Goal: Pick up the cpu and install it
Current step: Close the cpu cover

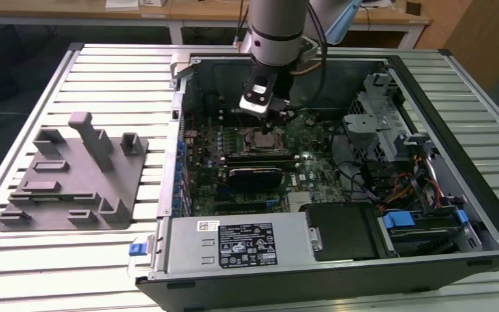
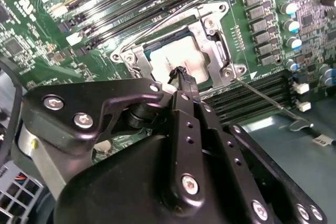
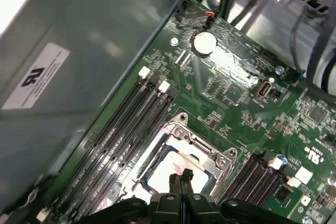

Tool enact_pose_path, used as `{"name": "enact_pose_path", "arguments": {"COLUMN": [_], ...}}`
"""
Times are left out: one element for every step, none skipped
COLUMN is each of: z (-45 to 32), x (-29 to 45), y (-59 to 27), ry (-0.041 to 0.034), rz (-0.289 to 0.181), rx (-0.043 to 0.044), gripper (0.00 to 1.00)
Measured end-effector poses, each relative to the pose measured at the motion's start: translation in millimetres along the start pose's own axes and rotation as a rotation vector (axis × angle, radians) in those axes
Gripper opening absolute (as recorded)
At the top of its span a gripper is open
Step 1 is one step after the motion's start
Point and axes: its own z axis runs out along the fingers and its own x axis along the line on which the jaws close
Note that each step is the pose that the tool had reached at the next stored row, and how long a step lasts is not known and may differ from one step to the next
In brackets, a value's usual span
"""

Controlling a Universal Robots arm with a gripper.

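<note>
- Slatted metal table (image 1: 102,71) carries 1 open computer case (image 1: 319,286) and, well apart from the jaws toward the exterior view's left, 1 grey fixture plate (image 1: 67,188) with upright posts.
- 1 robot arm (image 1: 275,26) reaches down into the case, and its 1 gripper (image 1: 277,117) hangs over the green motherboard (image 1: 319,169).
- Jaws are pressed together, tip against tip, with nothing pinched between them; both wrist views show the black fingertips (image 2: 181,75) meeting in a single narrow point.
- 1 cpu (image 2: 173,56), with a pale silver-grey top, lies flat in its socket directly beneath the jaws; in the first wrist view the gripper (image 3: 181,178) overlaps the cpu (image 3: 165,178).
- Whether the tips actually touch the cpu's top cannot be told.
- 1 bright metal socket frame (image 2: 210,40) surrounds the cpu on all sides of the jaws.
- 2 thin wire levers (image 2: 262,97) stand out from that frame, 1 on either side of the jaws.
- 2 banks of long memory slots (image 3: 121,135) flank the socket, 1 on each side of the jaws.
- 1 round coin battery (image 3: 205,42) sits on the board, well beyond the jaws.
- 1 grey power supply (image 1: 232,244) with a black label lies in the case, far from the jaws.
</note>
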Motion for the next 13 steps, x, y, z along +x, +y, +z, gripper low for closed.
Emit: {"name": "enact_pose_path", "arguments": {"z": [0.0, 0.0, 0.0, 0.1, 0.1, 0.1, 0.2, 0.2, 0.2, 0.2, 0.2, 0.3, 0.3], "x": [0.0, 0.0, 0.0, 0.0, 0.0, 0.0, 0.0, 0.0, 0.0, 0.0, 0.0, 0.0, 0.0], "y": [0.0, 0.0, 0.0, 0.0, 0.0, 0.0, 0.0, 0.0, 0.0, 0.0, 0.0, 0.0, 0.0], "ry": [0.0003, 0.0007, 0.001, 0.0014, 0.0018, 0.0022, 0.0026, 0.003, 0.0034, 0.0038, 0.0042, 0.0046, 0.005], "rz": [-0.013, -0.026, -0.042, -0.057, -0.074, -0.09, -0.106, -0.124, -0.14, -0.156, -0.172, -0.188, -0.204], "rx": [0.0001, 0.0001, 0.0002, 0.0002, 0.0002, 0.0003, 0.0003, 0.0004, 0.0005, 0.0005, 0.0006, 0.0006, 0.0007], "gripper": [0.11, 0.11, 0.11, 0.11, 0.11, 0.11, 0.11, 0.11, 0.11, 0.11, 0.11, 0.11, 0.11]}}
